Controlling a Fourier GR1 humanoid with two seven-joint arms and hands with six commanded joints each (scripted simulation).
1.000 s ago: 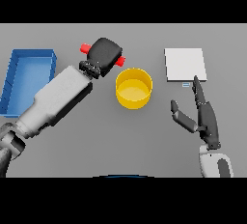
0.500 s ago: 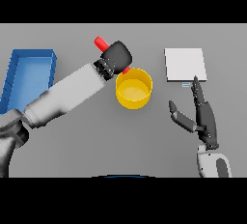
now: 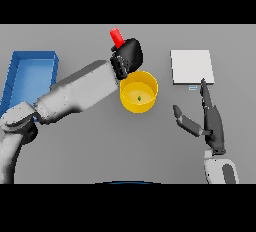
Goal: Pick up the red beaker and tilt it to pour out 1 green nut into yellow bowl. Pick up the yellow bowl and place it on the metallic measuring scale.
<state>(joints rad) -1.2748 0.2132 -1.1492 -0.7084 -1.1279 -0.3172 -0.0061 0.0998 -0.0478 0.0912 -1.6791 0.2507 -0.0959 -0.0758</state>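
My left hand (image 3: pixel 129 56) is shut on the red beaker (image 3: pixel 116 37), holding it tilted just behind the yellow bowl (image 3: pixel 131 104); only the beaker's red end shows above the hand. The bowl stands at the table's middle with a small green nut (image 3: pixel 139 98) lying inside it. The metallic measuring scale (image 3: pixel 192 66), a pale square plate, lies to the bowl's right at the back. My right hand (image 3: pixel 212 123) rests open near the front right, fingers pointing toward the scale.
A blue tray (image 3: pixel 20 74) lies at the table's left side, partly behind my left forearm.
My left arm has carried the beaker rightward to the bowl's back rim and tilted it. A green nut now lies in the bowl. The right hand has moved slightly to the left.
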